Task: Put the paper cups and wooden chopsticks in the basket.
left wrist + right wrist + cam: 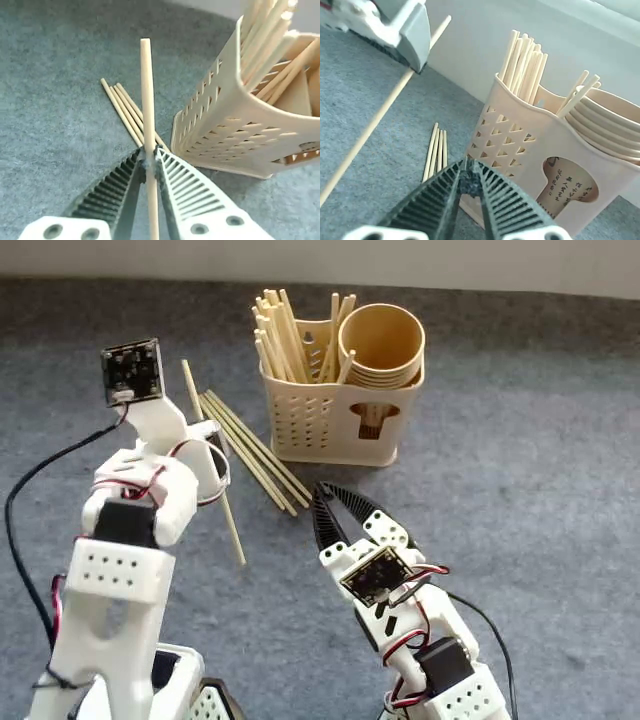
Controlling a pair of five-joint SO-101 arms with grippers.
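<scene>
L pincer (pixel 150 161) clenched on one chopstick (pixel 146 90), gripped approx mid-shaft, stick running on past the tips. Loose chopsticks (pixel 122 107) lie on grey surface (pixel 50 100) just beyond those tips, next to basket (pixel 220 130). R pincer (pixel 469 181) clenched, nothing in it, tips near basket wall. Basket holds stacked paper cups (pixel 380 340) w/ upright chopsticks (pixel 285 335).

held chopstick (pixel 234 530): middle hidden behind left arm (pixel 135 510) | basket (pixel 225 130): fully in frame | paper cups (pixel 385 335): stacked, perhaps four, count unclear
</scene>
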